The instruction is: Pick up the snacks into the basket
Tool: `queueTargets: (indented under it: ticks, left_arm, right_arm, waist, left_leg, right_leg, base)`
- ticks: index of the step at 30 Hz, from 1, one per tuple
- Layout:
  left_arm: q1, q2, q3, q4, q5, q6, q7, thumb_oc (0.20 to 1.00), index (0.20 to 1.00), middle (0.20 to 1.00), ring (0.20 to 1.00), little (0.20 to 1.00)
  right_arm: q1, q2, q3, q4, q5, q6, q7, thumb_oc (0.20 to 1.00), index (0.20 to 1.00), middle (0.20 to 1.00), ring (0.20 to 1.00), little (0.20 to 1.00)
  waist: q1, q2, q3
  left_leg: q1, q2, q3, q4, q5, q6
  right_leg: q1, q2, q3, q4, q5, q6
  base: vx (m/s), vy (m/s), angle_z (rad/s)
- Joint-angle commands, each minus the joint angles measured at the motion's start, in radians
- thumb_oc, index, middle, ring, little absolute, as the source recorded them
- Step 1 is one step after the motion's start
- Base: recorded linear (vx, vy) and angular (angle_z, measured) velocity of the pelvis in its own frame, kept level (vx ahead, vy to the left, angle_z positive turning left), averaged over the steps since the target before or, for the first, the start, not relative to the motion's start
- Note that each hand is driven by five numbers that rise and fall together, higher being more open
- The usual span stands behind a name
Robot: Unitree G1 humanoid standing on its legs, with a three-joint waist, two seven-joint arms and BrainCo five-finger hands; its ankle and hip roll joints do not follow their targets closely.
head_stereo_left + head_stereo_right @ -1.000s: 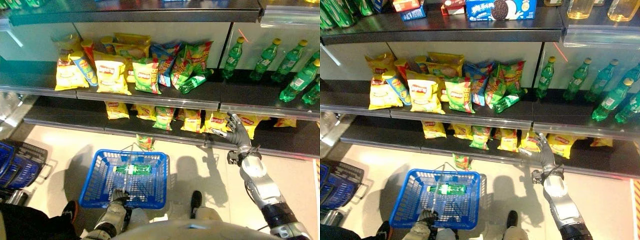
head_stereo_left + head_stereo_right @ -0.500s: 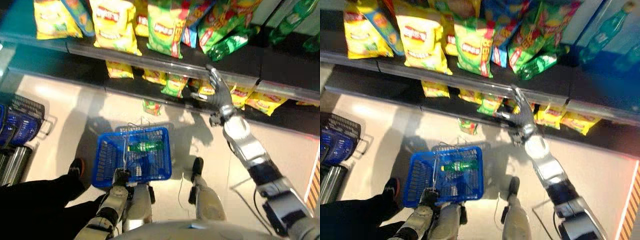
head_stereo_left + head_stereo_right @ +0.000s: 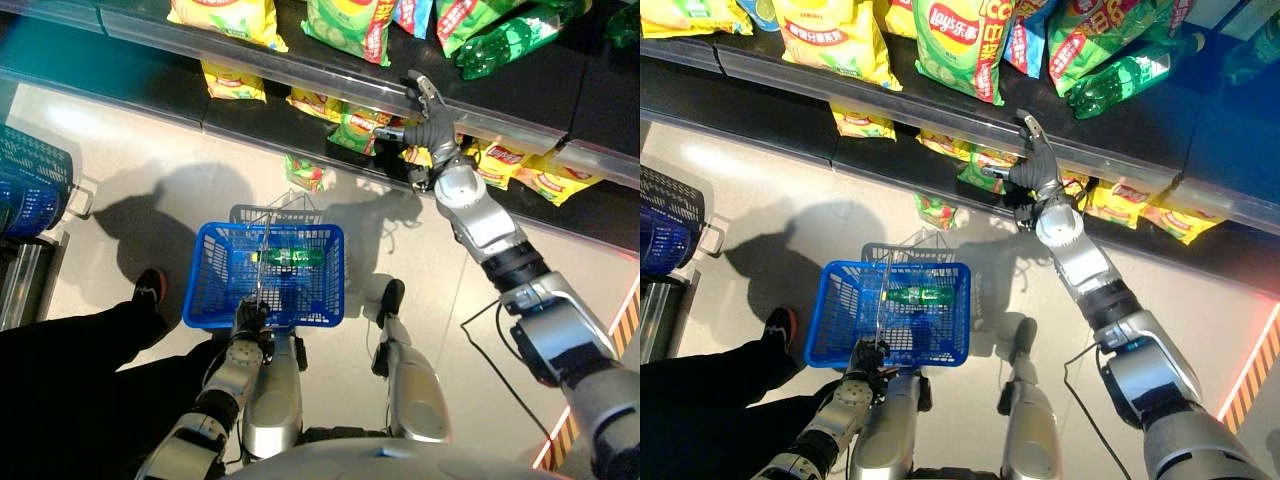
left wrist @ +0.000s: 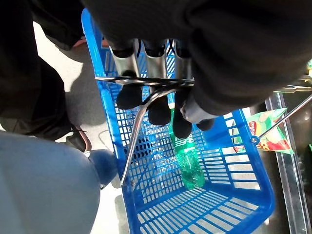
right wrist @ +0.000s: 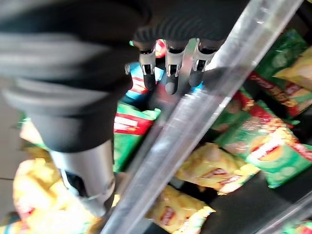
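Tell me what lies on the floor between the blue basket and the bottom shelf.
One green snack bag on pale floor between basket and shelf, in both eye views.

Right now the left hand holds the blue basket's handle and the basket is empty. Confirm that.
Not quite. The left hand is curled round the wire handle of the blue basket, but the basket is not empty: a green bottle lies inside it, as the left wrist view shows.

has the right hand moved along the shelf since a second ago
Yes. The right hand was in front of the yellow bags near the bottle section; it now sits further to the robot's left along the lower shelf, by the green snack bag, fingers open.
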Motion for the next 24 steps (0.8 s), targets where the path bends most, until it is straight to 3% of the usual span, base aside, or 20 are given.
queueTargets:
  ticks: [1, 12, 15, 18, 24]
  left_arm:
    - [0.061, 0.033, -0.042, -0.063, -0.008, -0.014, 0.028, 0.200, 0.200, 0.200, 0.200, 0.200]
    - [0.053, 0.046, -0.074, -0.078, -0.037, -0.021, 0.018, 0.200, 0.200, 0.200, 0.200, 0.200]
    - [0.050, 0.044, -0.066, -0.072, -0.052, -0.019, 0.019, 0.200, 0.200, 0.200, 0.200, 0.200]
    - [0.051, 0.036, -0.040, -0.055, -0.068, -0.010, 0.021, 0.200, 0.200, 0.200, 0.200, 0.200]
    - [0.056, 0.039, -0.033, -0.049, -0.069, -0.005, 0.019, 0.200, 0.200, 0.200, 0.200, 0.200]
  right_arm:
    - [-0.129, -0.081, -0.004, -0.004, 0.050, -0.039, -0.033, 1.000, 1.000, 1.000, 1.000, 1.000]
    - [-0.262, -0.179, -0.009, 0.095, 0.158, -0.081, -0.072, 1.000, 1.000, 1.000, 1.000, 1.000]
    - [-0.244, -0.189, -0.032, 0.050, 0.218, -0.104, -0.077, 1.000, 1.000, 1.000, 1.000, 1.000]
    - [-0.126, -0.196, -0.094, -0.127, 0.278, -0.154, -0.052, 1.000, 1.000, 1.000, 1.000, 1.000]
    - [-0.096, -0.199, -0.122, -0.163, 0.289, -0.180, -0.057, 1.000, 1.000, 1.000, 1.000, 1.000]
  waist:
    - [0.032, -0.040, 0.028]
    - [0.042, -0.063, 0.028]
    - [0.040, -0.075, 0.028]
    - [0.029, -0.100, 0.028]
    - [0.028, -0.113, 0.028]
  left_leg:
    - [-0.047, -0.005, 0.006, 0.016, 0.013, 0.003]
    - [-0.126, -0.017, -0.014, 0.047, -0.002, 0.012]
    - [-0.127, -0.016, -0.017, 0.046, -0.002, 0.012]
    - [-0.116, -0.018, -0.024, 0.038, 0.000, 0.014]
    - [-0.080, -0.022, -0.016, 0.026, -0.006, 0.017]
  right_leg:
    - [-0.061, -0.045, 0.015, 0.068, 0.030, 0.061]
    - [-0.119, -0.055, -0.006, 0.104, 0.018, 0.068]
    - [-0.115, -0.054, -0.011, 0.097, 0.020, 0.070]
    - [-0.098, -0.053, -0.017, 0.083, 0.025, 0.072]
    - [-0.071, -0.052, -0.009, 0.071, 0.028, 0.073]
  base:
    - [-0.02, 0.038, 0.04]
    - [0.01, 0.027, 0.08]
    - [0.01, 0.004, 0.01]
    - [0.00, 0.000, 0.00]
    - [0.00, 0.001, 0.01]
